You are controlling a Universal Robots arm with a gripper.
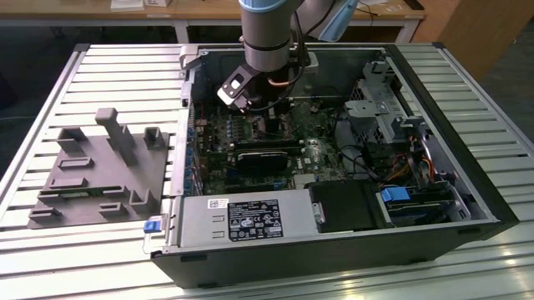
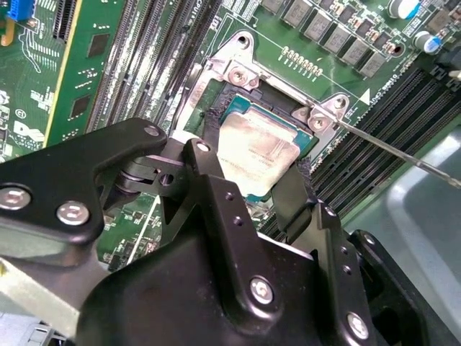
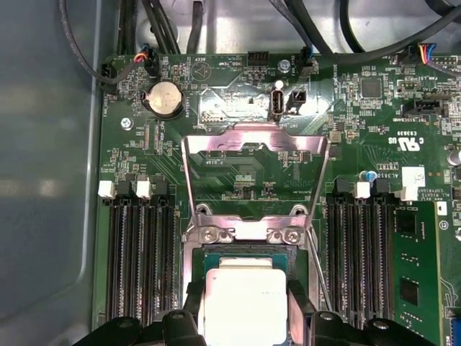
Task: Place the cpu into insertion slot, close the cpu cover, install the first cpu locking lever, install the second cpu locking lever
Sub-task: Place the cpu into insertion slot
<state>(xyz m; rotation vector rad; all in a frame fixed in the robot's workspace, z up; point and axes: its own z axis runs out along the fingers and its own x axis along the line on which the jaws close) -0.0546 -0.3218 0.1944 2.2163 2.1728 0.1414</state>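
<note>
The cpu (image 3: pixel 245 292) (image 2: pixel 256 148), a flat square chip with a dull silver top, lies level over the insertion slot (image 3: pixel 246 250) (image 2: pixel 236 97) on the green motherboard. My gripper (image 3: pixel 245 313) (image 2: pixel 252 164) (image 1: pixel 267 125) is down inside the computer case, and its black fingers (image 3: pixel 193 306) (image 2: pixel 207 155) press against two opposite sides of the chip. The cpu cover (image 3: pixel 252 137), a thin silver frame with a big window, stands swung open beyond the socket. A thin wire locking lever (image 2: pixel 403 155) (image 3: pixel 317 270) sticks out unlatched beside the socket.
Long black memory slots (image 3: pixel 140 259) (image 3: pixel 360 252) run on both sides of the socket. A green card (image 3: pixel 425 274) stands close by, cables (image 3: pixel 166 25) hang at the case wall. In the exterior view, a drive cage (image 1: pixel 384 106), power supply (image 1: pixel 242 219) and grey fixture (image 1: pixel 100 169) show.
</note>
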